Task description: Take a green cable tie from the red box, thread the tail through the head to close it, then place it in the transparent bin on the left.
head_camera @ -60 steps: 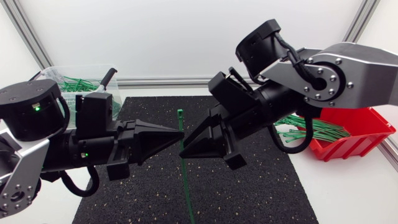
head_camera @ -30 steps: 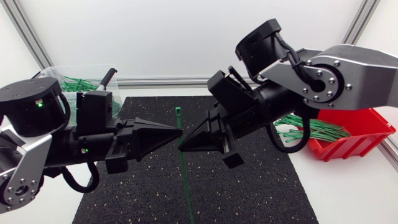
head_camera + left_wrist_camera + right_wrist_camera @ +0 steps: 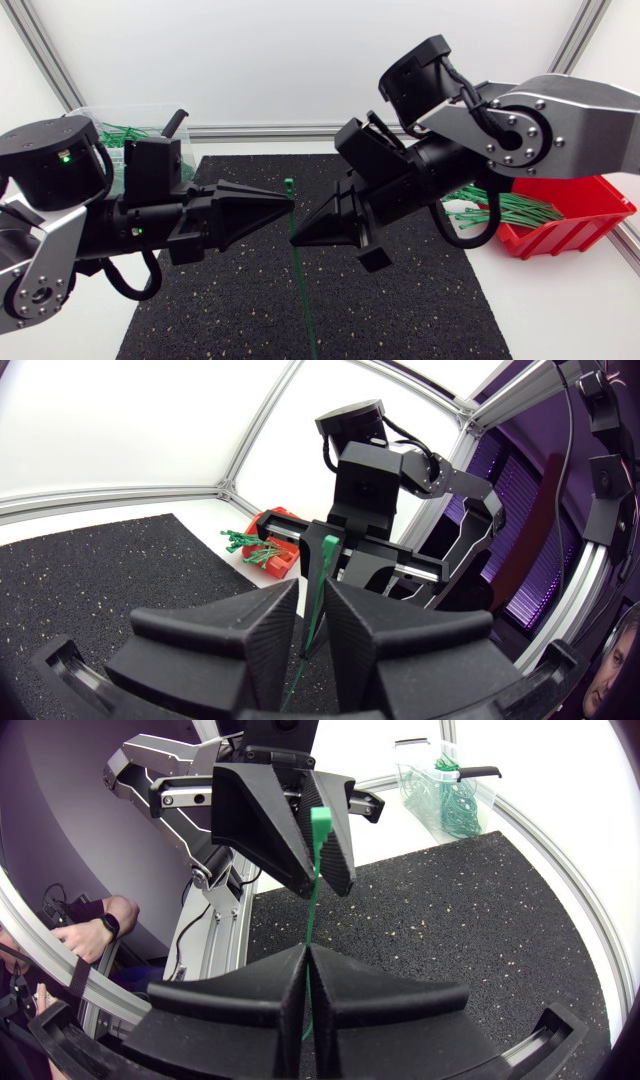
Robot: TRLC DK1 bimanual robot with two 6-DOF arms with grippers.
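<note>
Overhead, the left claw [image 3: 288, 203] and right claw [image 3: 296, 238] nearly met tip to tip above the black mat [image 3: 420, 300], with a green tie [image 3: 301, 290] standing upright between them. The bin [image 3: 92, 118] sat on the white surface behind the left arm, and the red box [image 3: 590, 215] lay under the right arm.

From the left wrist, the left claw [image 3: 312, 588] stood narrowly spread, the tie [image 3: 322, 570] rising through its gap.

From the right wrist, the right claw [image 3: 307, 952] was pressed together, pinching the tie [image 3: 313, 890] below its head.
</note>
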